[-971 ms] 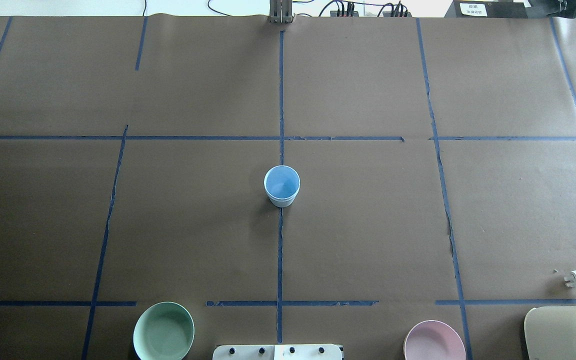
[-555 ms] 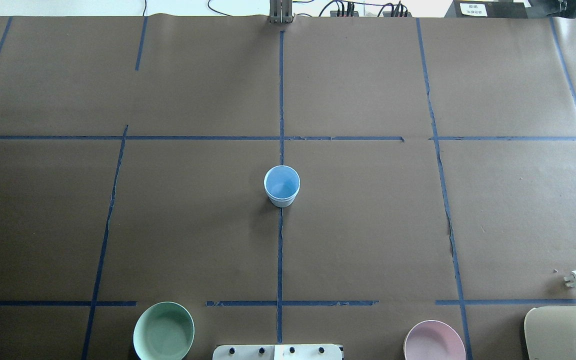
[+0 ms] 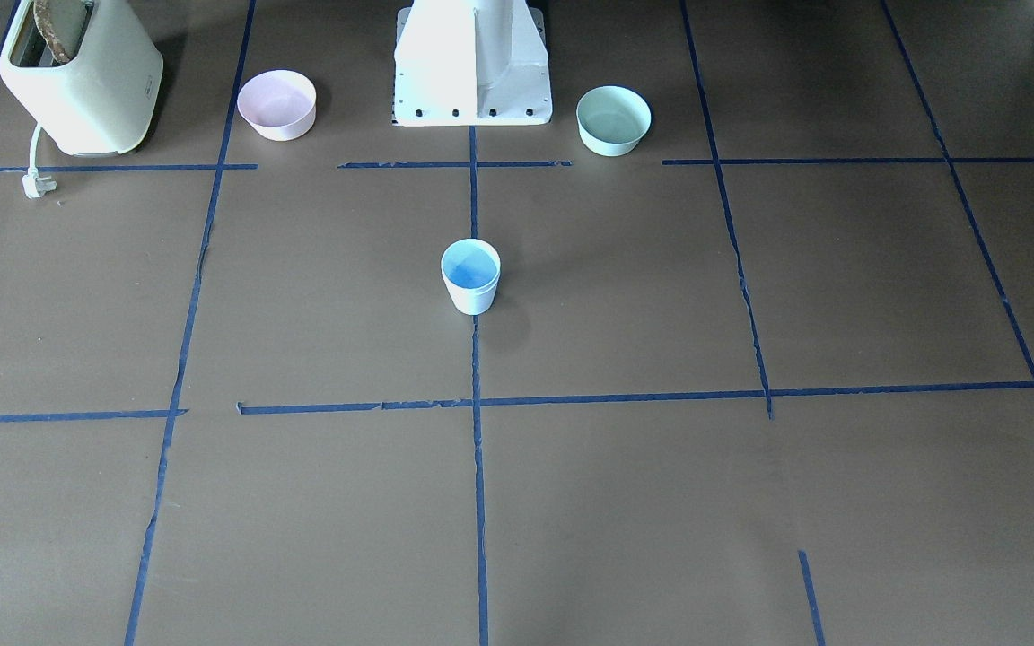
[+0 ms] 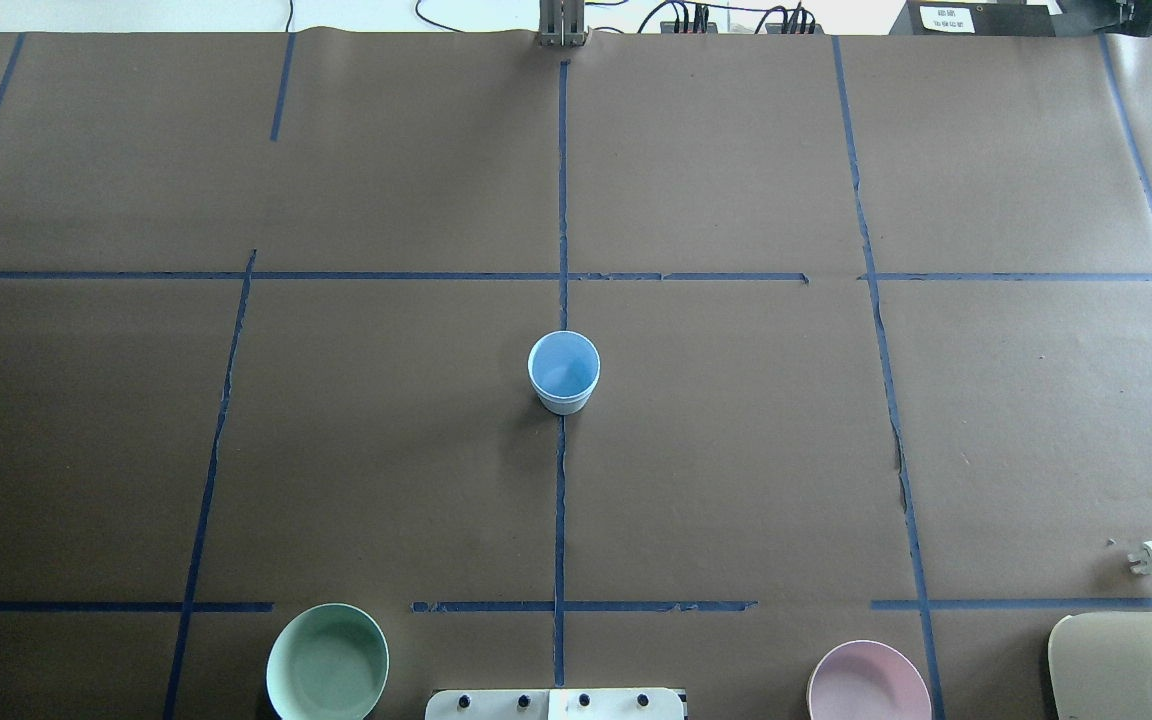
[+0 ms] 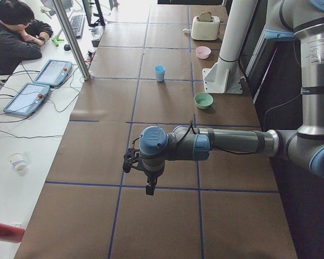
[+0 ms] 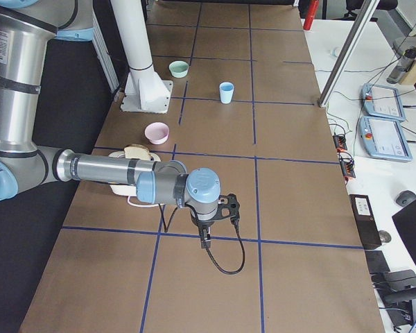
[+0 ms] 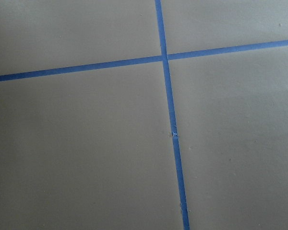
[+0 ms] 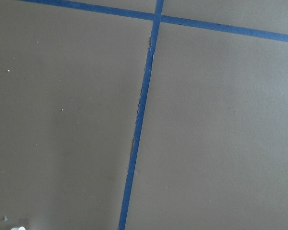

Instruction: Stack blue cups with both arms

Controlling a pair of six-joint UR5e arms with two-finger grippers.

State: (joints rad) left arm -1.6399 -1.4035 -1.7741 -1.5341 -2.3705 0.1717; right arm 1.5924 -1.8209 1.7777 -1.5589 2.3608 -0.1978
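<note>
Front-facing cam: the small pale-blue plastic tumbler (image 3: 470,276) stands upright on the centre strip of blue tape (image 3: 478,502), mid-table on the brown paper-covered table (image 3: 750,502). I only make out one cup outline, so I can't tell if a second one is nested inside. Back by the white pedestal base (image 3: 472,63) there's a round pink bowl (image 3: 276,105) on one side and a round mint-green bowl (image 3: 613,121) on the other, both well apart from the cup. A cream toaster (image 3: 82,81) sits in the corner.

Overhead cam: same picture. The cup is dead centre on the tape line, with the two bowls and the toaster along the near edge.

Left side cam: the grey left arm (image 5: 227,143) reaches out level over the near end of the table, well away from the cup. Its black left gripper (image 5: 149,188) points down over the paper, but it's too small here and I can't tell whether the fingers are spread or pressed together.

Right side cam: the grey right arm (image 6: 104,168) is stretched out the same way at the other end, with the right gripper (image 6: 205,240) hanging over a tape line. Same deal – can't tell its state.

Both wrist cams: just brown paper and a crossing of blue tape.
</note>
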